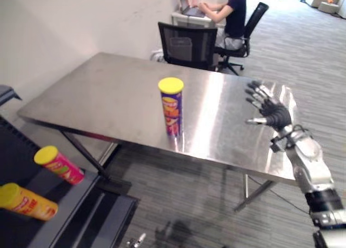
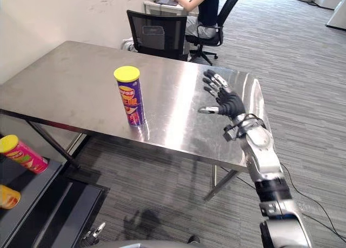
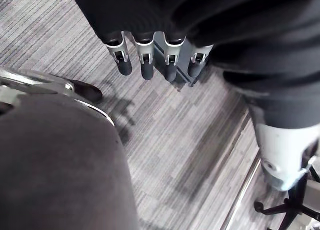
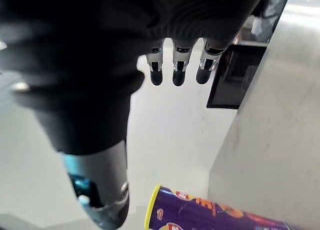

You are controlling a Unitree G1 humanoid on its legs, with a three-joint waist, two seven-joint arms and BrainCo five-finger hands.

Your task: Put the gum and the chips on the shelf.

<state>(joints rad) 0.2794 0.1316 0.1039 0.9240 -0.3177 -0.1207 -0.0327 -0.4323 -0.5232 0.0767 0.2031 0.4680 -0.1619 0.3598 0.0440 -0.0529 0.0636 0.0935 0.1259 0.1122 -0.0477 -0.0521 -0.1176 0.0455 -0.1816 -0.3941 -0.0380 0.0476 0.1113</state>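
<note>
Left eye view: your right hand (image 1: 277, 115) spread, empty; grasp the tall purple yellow-lidded chips tube (image 1: 172, 110) mid-body, probably light, slick.

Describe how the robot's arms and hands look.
The right arm is silver-grey in rounded segments, with a black band lower down. The right hand has a dark ribbed cover over its back and wrist, and silver fingers with dark tips. The left hand shows the same dark cover and silver, dark-tipped fingers.
</note>
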